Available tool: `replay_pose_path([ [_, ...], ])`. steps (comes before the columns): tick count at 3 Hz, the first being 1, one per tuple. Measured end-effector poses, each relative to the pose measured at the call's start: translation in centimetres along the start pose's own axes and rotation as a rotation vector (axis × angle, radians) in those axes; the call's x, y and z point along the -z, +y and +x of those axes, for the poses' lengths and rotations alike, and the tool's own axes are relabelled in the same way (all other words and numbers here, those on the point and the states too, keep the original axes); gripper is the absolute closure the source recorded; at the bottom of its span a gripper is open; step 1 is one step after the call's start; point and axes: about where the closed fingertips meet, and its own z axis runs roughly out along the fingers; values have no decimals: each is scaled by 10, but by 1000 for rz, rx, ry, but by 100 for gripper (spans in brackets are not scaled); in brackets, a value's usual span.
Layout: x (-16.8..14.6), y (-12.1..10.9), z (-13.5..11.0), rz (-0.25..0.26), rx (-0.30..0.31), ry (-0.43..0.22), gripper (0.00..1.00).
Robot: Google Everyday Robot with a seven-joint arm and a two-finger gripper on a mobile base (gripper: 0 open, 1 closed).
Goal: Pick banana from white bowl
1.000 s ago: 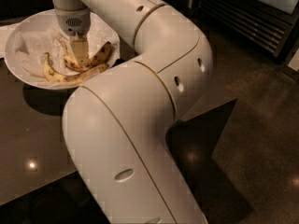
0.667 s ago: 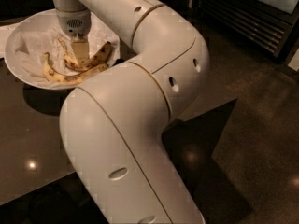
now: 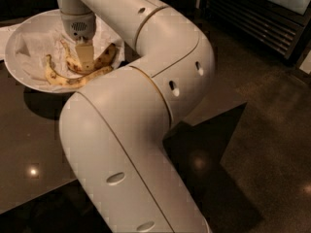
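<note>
The white bowl [image 3: 18, 35] stands at the top left on a dark table, lined with crumpled white paper. Two bananas lie in it. The banana [image 3: 105, 57], strongly curved with brown spots, lies toward the bowl's right side. A flatter, paler banana [image 3: 59, 78] lies along the front. My gripper [image 3: 85, 58] points straight down into the bowl and sits on the middle of the curved banana, hiding that part of it.
My large white arm [image 3: 146, 110] fills the middle of the view and hides the bowl's right rim. The dark glossy table [image 3: 29, 149] runs left and forward. A dark floor and a grated cabinet front [image 3: 262, 18] lie to the right.
The gripper stays at the same spot over the curved banana. The near arm link has shifted slightly to the left. The bananas have not moved.
</note>
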Motion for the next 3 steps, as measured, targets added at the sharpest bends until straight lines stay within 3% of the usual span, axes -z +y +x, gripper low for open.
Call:
replay_pose_path([
  [3,-9,-4,3,-23,-6,-1,52],
])
